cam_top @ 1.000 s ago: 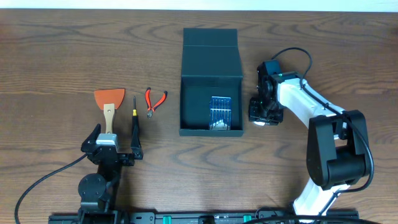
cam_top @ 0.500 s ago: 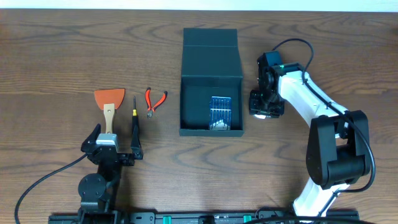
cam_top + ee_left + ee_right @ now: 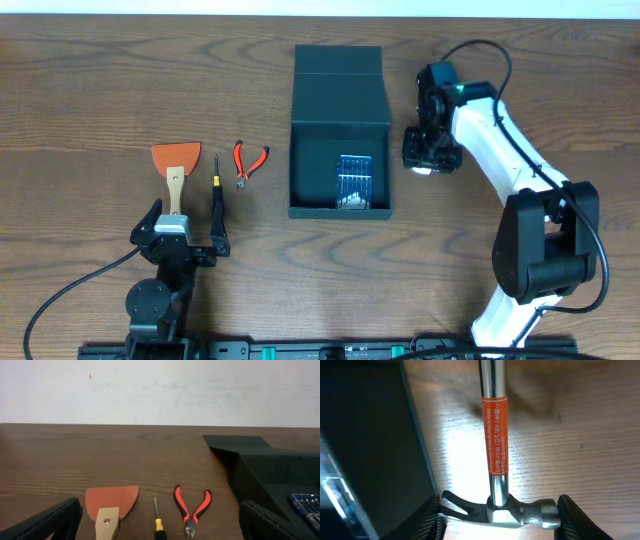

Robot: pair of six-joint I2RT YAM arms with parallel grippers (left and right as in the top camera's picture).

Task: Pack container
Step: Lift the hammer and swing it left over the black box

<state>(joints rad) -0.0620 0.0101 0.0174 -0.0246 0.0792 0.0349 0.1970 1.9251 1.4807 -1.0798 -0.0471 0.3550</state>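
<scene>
Right gripper (image 3: 430,158), jaws clamped on the hammer (image 3: 495,440), has slid up-frame beside the container (image 3: 340,100); left gripper's (image 3: 185,218) jaws apart; only bit case (image 3: 353,180) packed.

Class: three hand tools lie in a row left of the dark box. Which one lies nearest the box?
The pliers with red handles. The yellow-and-black screwdriver lies further left, and the orange-bladed scraper lies furthest left.
</scene>
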